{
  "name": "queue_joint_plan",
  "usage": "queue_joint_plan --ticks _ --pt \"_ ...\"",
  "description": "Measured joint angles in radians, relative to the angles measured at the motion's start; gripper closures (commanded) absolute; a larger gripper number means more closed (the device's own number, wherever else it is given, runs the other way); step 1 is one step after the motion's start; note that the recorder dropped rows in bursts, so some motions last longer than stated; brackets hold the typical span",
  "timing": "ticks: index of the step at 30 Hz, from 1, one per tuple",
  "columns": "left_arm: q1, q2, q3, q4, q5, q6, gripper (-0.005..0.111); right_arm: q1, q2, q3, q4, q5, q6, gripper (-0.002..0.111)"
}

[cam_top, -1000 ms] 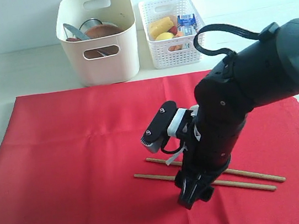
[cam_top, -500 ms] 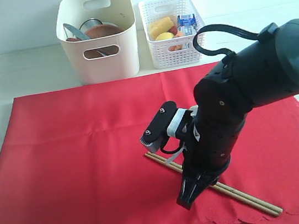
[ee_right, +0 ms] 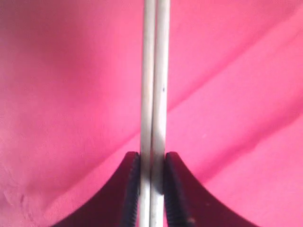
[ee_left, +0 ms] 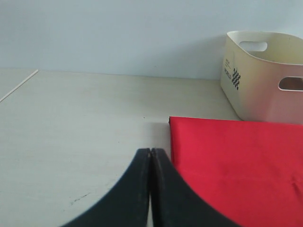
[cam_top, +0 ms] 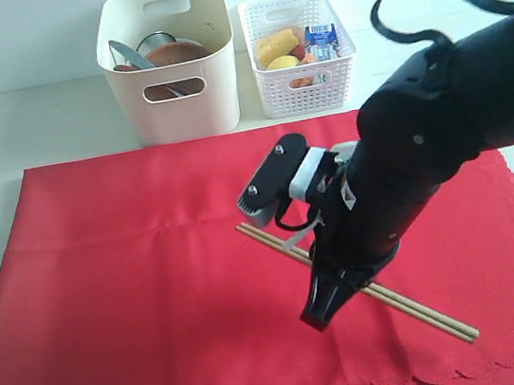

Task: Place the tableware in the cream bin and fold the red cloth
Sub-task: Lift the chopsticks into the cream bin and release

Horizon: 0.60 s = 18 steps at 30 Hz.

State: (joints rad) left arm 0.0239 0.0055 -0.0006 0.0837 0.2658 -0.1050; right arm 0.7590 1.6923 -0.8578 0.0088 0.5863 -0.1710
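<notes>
My right gripper point(cam_top: 323, 309) point(ee_right: 152, 158) is shut on the pair of wooden chopsticks point(cam_top: 417, 312) point(ee_right: 154, 80), which lie side by side between its fingers and run slantwise above the red cloth point(cam_top: 137, 295) point(ee_right: 71, 94). The cloth is spread flat on the table. The cream bin point(cam_top: 177, 98) point(ee_left: 265, 80) stands behind the cloth and holds the brown plate point(cam_top: 178, 52), the steel cup point(cam_top: 155, 42) and the knife point(cam_top: 130, 55). My left gripper point(ee_left: 150, 152) is shut on nothing, over bare table beside the cloth's corner point(ee_left: 227, 161). It does not show in the exterior view.
A white lattice basket point(cam_top: 304, 85) with food pieces and a blue-white milk carton point(cam_top: 320, 40) stands to the right of the bin. The pale table point(cam_top: 28, 129) point(ee_left: 80, 137) runs round the cloth, with a wall behind.
The right gripper closed on the two chopsticks, brought them together, and has lifted and carried them slightly back and up off the cloth. The left gripper view has no earlier frame.
</notes>
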Motion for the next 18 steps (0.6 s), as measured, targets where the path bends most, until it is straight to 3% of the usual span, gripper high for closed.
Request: queue_joint_plan --ticks 5,12,18 --pt "0.0 0.0 0.0 0.0 0.0 0.0 0.104 0.0 -0.084 0.0 -0.02 -0.138 0.0 0.108" --pt "0.0 0.0 0.0 0.0 0.0 0.0 0.104 0.0 -0.111 -0.008 -0.123 -0.572 -0.008 0.108" --pt "0.0 0.0 0.0 0.0 0.0 0.0 0.104 0.0 -0.046 -0.155 -0.143 -0.75 -0.052 0.108"
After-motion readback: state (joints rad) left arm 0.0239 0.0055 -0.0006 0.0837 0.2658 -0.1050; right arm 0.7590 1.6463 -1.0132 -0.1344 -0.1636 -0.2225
